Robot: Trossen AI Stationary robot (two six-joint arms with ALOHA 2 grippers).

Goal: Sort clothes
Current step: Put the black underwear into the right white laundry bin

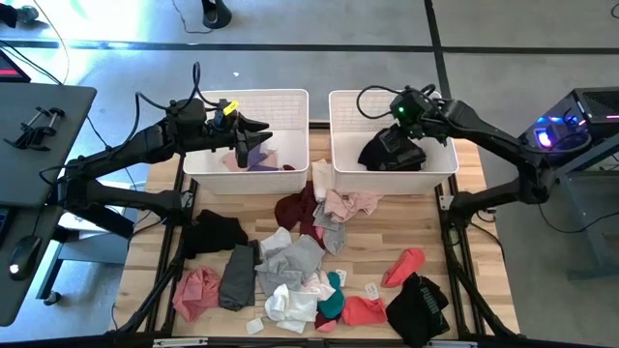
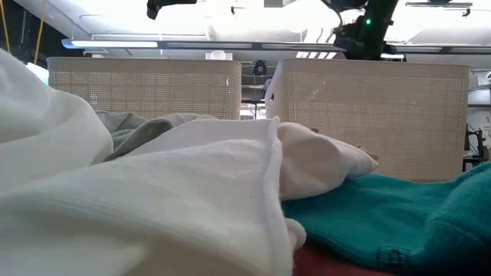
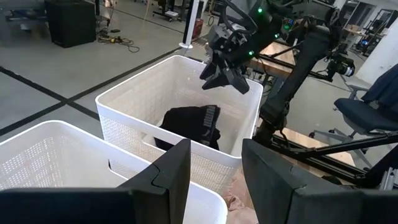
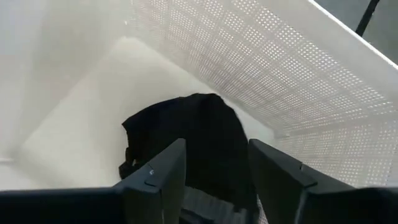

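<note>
With the black garment (image 1: 385,155) lying loose in the right basket (image 1: 392,170), the right end effector (image 4: 214,171), fingers apart above it, should lift straight clear of the rim before reaching toward the clothes pile (image 1: 295,266) on the tabletop beside that basket.

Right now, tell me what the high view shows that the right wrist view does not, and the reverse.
Only the high view shows the pile of clothes on the wooden table, the left basket holding pink and lavender garments, and the left gripper above that basket.

Only the right wrist view shows, close up, the right gripper open and empty, and the perforated inner wall of the right basket.

Both show the black garment lying in the right basket, with the right gripper hovering over it.
</note>
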